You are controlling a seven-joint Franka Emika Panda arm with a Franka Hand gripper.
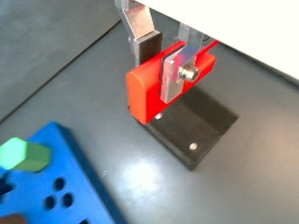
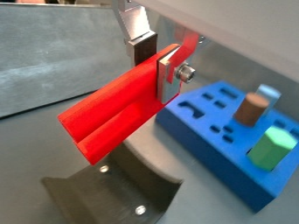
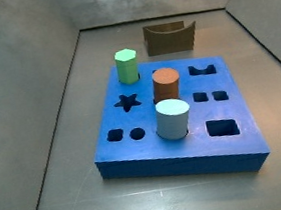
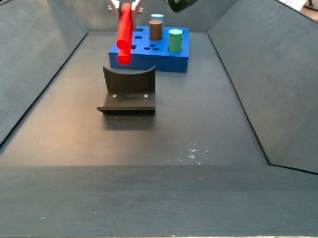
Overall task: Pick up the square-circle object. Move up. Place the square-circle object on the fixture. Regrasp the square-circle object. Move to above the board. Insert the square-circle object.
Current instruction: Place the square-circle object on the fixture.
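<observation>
The square-circle object [image 1: 149, 92] is a bright red elongated piece, and my gripper [image 1: 163, 59] is shut on its upper end. In a wrist view its two parallel legs [image 2: 107, 118] reach down and away from the gripper [image 2: 158, 61]. It hangs in the air above the fixture [image 1: 197, 129], a dark block with a notched upright [image 3: 170, 37]. In a side view the red piece [image 4: 125, 33] tilts toward the camera over the fixture [image 4: 128, 88]. The blue board [image 3: 174, 122] lies just beyond the fixture.
On the board stand a green hexagonal peg [image 3: 127, 66], a brown cylinder [image 3: 165, 81] and a pale blue cylinder [image 3: 173, 119]. Star, round and square holes [image 3: 221, 127] show in its top. Dark sloped walls [image 3: 45, 82] enclose the floor.
</observation>
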